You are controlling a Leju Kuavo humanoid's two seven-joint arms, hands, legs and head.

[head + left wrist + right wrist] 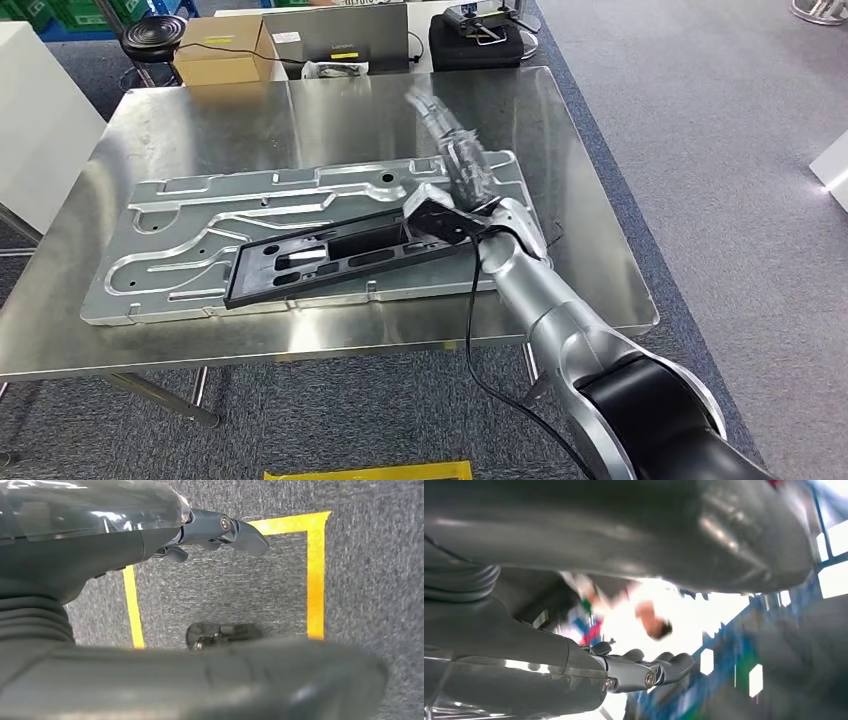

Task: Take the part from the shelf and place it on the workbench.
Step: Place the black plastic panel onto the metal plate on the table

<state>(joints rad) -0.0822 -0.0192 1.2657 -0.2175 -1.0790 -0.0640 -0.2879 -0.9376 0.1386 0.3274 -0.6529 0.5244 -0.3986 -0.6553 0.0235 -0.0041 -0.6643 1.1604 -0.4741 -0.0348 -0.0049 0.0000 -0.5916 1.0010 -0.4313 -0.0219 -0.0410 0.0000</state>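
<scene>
Long flat black plastic frame part point(330, 258) lying on embossed silver metal panel point(200, 215), table point(560, 120) beneath. Right hand point(462, 165) blurred just beyond part's end, fingers extended, empty. Left hand point(220, 530) empty, fingers apart.

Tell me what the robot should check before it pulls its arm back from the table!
1. Black part is on the workbench: ok, it lies flat on the silver panel.
2. Right hand holds nothing: ok, its wrist view shows bare fingers.
3. Right hand is clear of the part: cannot tell, the hand is blurred.
4. Black cable under the arm hangs free of the table edge: cannot tell.
5. Left hand is empty: ok, it hangs over the floor.
</scene>
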